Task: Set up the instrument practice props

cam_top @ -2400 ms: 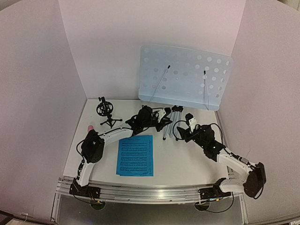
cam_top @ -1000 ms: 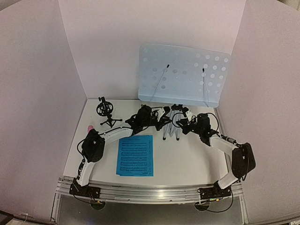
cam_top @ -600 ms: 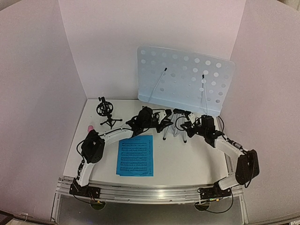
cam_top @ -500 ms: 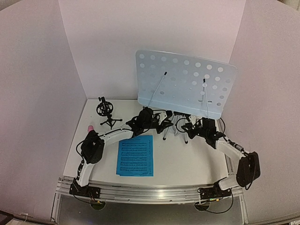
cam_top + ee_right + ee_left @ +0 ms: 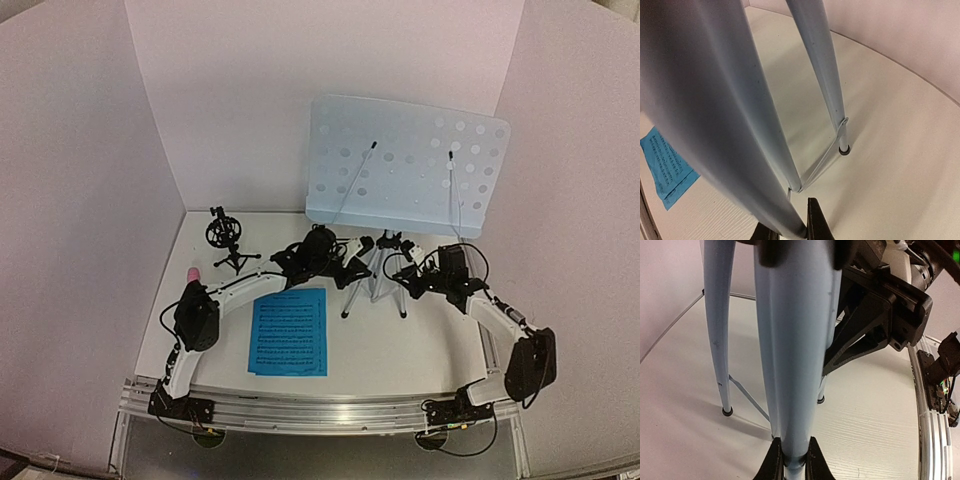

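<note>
1. The left gripper (image 5: 793,464) has its dark fingers (image 5: 774,462) drawn in tight on one pale-blue tripod leg of the music stand (image 5: 405,165). The tube fills the narrow slot between them.
2. The right gripper (image 5: 789,229) is likewise clamped on a leg of the stand, with its fingers (image 5: 814,220) pinching the tube's low end. A thin wire brace runs off to the next leg.
3. From above, the two grippers meet the tripod from opposite sides – left one at its left, right one at its right – and the legs stand splayed between them, with rubber feet on the table (image 5: 420,345).
4. The stand's perforated tray rises behind them, tilted back. Its top edge is near the back wall (image 5: 320,60) and its right edge near the right side wall.
5. The blue sheet-music pages (image 5: 289,331) lie flat, stacked with corners slightly offset, just left of the tripod's nearest foot.
6. Bare tabletop runs from the feet to the metal rail (image 5: 320,410) at the near edge – the widest free patch.
7. The black mic mount (image 5: 225,238) stands upright in the back-left corner, well apart from the stand.
8. The pink microphone (image 5: 191,271) shows only its tip at the table's left edge, beside the left arm.
</note>
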You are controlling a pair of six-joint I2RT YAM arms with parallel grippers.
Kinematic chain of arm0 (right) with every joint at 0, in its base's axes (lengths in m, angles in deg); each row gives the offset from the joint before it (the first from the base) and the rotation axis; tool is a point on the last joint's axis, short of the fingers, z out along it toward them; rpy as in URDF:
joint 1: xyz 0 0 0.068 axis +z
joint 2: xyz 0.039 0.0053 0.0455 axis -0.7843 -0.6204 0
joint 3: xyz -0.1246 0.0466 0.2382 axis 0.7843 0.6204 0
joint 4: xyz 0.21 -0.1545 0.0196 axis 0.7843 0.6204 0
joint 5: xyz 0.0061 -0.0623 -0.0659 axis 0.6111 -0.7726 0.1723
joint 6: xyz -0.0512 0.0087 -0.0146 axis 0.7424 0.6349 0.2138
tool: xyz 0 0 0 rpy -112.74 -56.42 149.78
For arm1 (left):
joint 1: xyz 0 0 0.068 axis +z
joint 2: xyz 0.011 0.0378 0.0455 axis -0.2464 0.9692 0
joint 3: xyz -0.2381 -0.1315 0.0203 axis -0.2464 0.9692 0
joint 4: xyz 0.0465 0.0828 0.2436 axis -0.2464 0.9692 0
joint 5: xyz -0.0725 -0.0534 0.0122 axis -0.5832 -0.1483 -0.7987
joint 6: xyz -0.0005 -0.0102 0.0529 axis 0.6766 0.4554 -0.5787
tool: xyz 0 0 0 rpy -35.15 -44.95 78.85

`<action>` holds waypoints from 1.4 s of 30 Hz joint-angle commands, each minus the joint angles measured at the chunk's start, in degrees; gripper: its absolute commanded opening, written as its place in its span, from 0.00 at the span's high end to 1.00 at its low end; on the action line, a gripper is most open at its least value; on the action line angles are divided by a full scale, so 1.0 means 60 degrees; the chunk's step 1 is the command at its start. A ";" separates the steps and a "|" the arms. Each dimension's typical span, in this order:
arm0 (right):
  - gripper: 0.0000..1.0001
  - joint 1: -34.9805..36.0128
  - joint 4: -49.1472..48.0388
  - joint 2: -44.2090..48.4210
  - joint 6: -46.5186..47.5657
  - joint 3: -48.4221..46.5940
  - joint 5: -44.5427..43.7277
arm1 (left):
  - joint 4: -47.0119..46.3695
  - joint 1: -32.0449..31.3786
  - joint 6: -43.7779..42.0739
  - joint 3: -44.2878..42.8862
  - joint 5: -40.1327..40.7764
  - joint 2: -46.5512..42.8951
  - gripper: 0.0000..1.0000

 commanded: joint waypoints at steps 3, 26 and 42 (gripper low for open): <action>1.00 -0.0466 0.0526 0.1029 -0.0108 0.0347 -0.0910 | 0.1263 0.0105 0.0325 0.0689 0.0393 -0.0349 1.00; 1.00 -0.0762 0.2241 0.2133 0.0281 0.0741 -0.0968 | 0.2815 -0.0172 -0.0062 0.0349 0.0359 -0.0532 1.00; 1.00 -0.0764 0.2623 0.2688 0.0777 0.1159 -0.1638 | 0.1756 -0.0538 0.0203 0.1469 0.0295 -0.0409 1.00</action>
